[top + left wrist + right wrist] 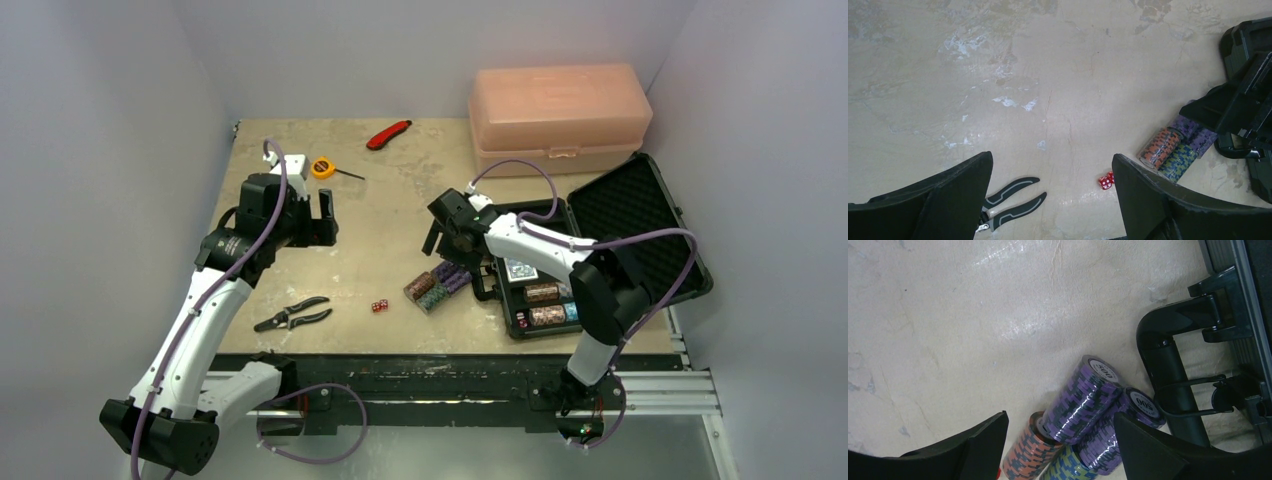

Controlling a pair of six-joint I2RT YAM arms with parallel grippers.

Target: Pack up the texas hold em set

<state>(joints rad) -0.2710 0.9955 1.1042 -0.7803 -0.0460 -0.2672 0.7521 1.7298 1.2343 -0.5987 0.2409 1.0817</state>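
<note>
Closest in the left wrist view: left claw (1052,162), fingers wide apart, gripping nothing, hung over the bare table (998,75). Within its gap, pliers (1013,200) by the left finger and two touching red dice (1106,181) just beside the right finger. Off to its right, loose chip rolls (1173,150) in a heap on the table.

Right wrist view: right claw (1060,417) likewise spread, clamped on nothing, poised above that heap. In its gap, two purple rolls (1083,400) marked 500, lying against an orange roll (1028,455) and a green-blue roll (1065,467). Right of its right finger, the case handle (1173,390).

From above: black case (640,210) lying open to the right claw's right, lid thrown back, card deck (521,270) and packed rolls (543,293) seated in its tray. Beyond the case, pink box (560,115). Beyond the left claw, tape measure (322,168) and red knife (388,134).
</note>
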